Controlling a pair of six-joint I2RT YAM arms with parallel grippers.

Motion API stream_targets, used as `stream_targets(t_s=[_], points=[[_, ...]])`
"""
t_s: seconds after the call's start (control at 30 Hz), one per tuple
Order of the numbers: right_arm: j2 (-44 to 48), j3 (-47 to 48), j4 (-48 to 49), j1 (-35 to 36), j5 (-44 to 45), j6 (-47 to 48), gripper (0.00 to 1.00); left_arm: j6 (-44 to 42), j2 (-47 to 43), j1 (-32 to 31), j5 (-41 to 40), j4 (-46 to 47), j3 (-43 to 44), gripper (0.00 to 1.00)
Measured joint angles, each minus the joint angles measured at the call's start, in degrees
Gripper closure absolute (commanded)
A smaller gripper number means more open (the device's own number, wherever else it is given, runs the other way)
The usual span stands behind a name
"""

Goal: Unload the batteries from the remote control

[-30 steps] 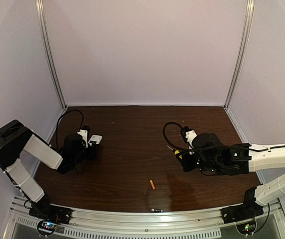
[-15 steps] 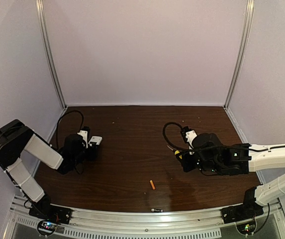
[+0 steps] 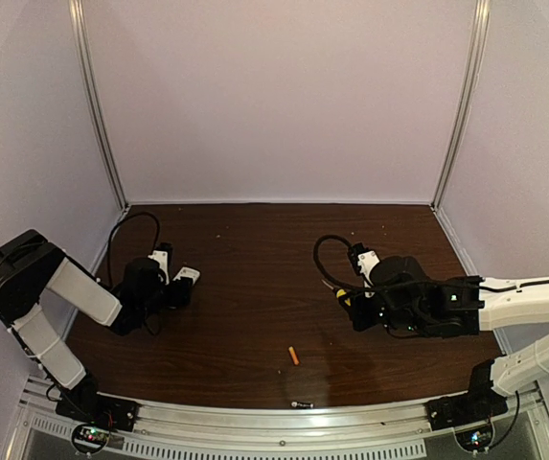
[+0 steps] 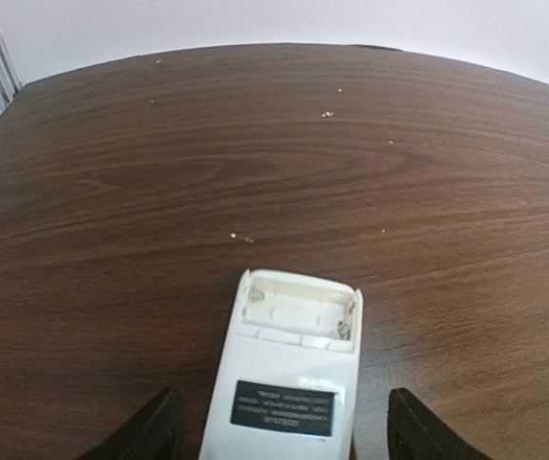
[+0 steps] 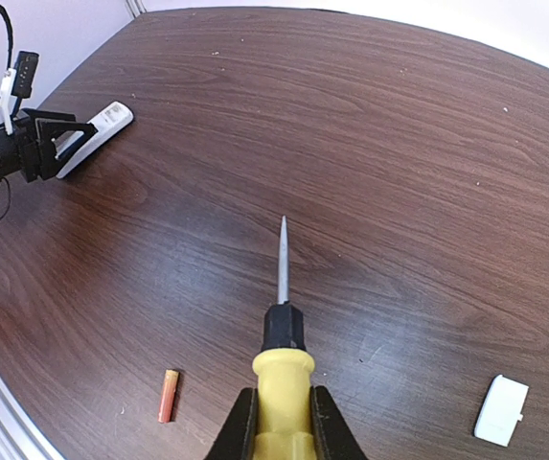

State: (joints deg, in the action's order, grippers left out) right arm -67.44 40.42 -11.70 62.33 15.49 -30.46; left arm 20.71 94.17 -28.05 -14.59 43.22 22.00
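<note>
Left jaws released astride the remote control (image 4: 285, 379), right jaws clenching the screwdriver (image 5: 284, 369); we should retreat straight back.

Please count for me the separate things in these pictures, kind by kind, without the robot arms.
remote control: 1
orange battery: 1
screwdriver: 1
white cover piece: 1
small dark item by the near rail, too small to name: 1
Total: 5
</note>
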Motion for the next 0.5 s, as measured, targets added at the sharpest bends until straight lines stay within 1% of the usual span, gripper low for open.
stream_targets(t_s=[0.33,0.5], points=[[0.0,-0.22,0.55,0.0,0.0,0.0,1.0,0.22,-2.78,0.0,-0.13,-0.07,-0.26,0.03],[-0.68,-0.31,1.68,-0.02,0.35,0.0,1.0,0.17,-4.7,0.0,0.15,-0.02,-0.74,0.03]])
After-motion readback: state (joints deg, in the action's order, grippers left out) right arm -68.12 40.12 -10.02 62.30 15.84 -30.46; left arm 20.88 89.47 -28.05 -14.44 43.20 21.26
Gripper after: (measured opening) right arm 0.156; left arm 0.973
